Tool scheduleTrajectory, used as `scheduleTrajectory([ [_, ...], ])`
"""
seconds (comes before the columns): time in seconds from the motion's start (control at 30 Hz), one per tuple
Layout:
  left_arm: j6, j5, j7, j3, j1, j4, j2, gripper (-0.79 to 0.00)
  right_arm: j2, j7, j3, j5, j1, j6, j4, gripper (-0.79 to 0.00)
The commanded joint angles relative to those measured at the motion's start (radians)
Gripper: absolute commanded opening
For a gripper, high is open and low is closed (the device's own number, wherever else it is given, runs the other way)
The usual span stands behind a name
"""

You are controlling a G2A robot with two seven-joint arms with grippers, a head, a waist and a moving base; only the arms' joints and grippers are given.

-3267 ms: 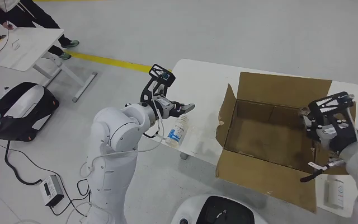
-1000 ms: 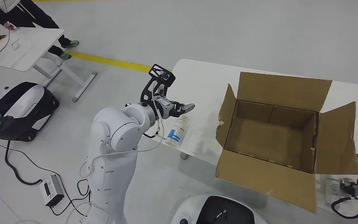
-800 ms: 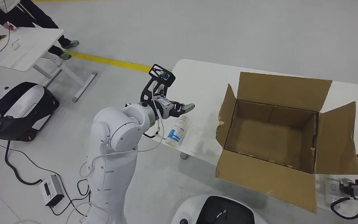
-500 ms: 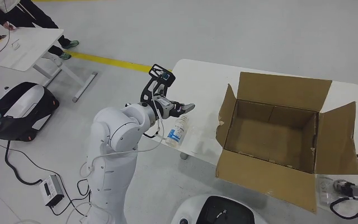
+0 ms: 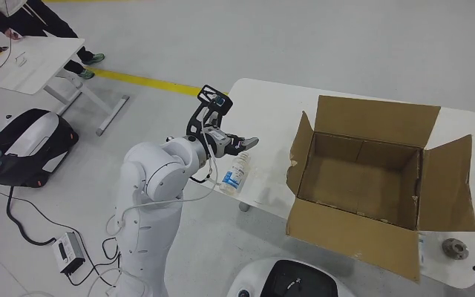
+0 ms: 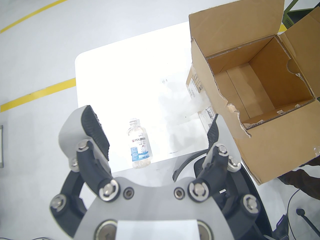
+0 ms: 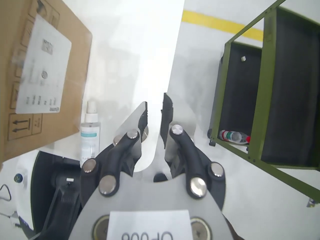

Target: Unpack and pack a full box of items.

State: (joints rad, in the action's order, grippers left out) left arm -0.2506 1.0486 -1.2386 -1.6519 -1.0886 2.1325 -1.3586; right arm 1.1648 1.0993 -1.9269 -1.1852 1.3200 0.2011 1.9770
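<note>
The open cardboard box stands on the white table, its flaps up and its inside bare. A clear bottle with a blue label lies near the table's front left edge. My left gripper hangs above that bottle, open with nothing between its fingers. My right gripper is low over the table's right end, shut with a thin gap and holding nothing. A white spray bottle lies beside the box's labelled wall, close to the right gripper.
A green-framed cart stands off the table's right end with a bottle on its lower shelf. Bare table surface lies between the bottle and the box. A yellow floor line runs behind.
The right arm went from above the box's right flap down to the table's front right corner, then drew back out of the top view. The left arm and bottle have not moved.
</note>
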Motion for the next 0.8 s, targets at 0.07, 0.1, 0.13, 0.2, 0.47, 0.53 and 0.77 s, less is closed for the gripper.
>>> scheduleTrajectory([
  [0.07, 0.0, 0.0, 0.0, 0.0, 0.0, 0.0, 0.0, 0.0, 0.006, -0.132, -0.021, 0.081, 0.029, -0.061, 0.041, -0.785],
  [0.1, 0.0, 0.0, 0.0, 0.0, 0.0, 0.0, 0.0, 0.0, 0.006, -0.15, -0.032, 0.095, 0.034, -0.081, 0.054, -0.785],
  [0.13, 0.0, 0.0, 0.0, 0.0, 0.0, 0.0, 0.0, 0.0, 0.007, -0.167, -0.037, 0.122, 0.036, -0.089, 0.077, -0.785],
  [0.2, 0.0, 0.0, 0.0, 0.0, 0.0, 0.0, 0.0, 0.0, 0.006, -0.186, -0.054, 0.147, 0.042, -0.094, 0.133, -0.785],
  [0.47, 0.0, 0.0, 0.0, 0.0, 0.0, 0.0, 0.0, 0.0, -0.001, -0.224, -0.083, 0.223, 0.043, -0.082, 0.285, -0.785],
  [0.53, 0.0, 0.0, 0.0, 0.0, 0.0, 0.0, 0.0, 0.0, -0.001, -0.22, -0.081, 0.225, 0.041, -0.081, 0.287, -0.785],
  [0.77, 0.028, 0.062, -0.032, 0.031, -0.019, -0.045, 0.005, 0.0, -0.001, -0.22, -0.081, 0.225, 0.041, -0.081, 0.287, -0.785],
])
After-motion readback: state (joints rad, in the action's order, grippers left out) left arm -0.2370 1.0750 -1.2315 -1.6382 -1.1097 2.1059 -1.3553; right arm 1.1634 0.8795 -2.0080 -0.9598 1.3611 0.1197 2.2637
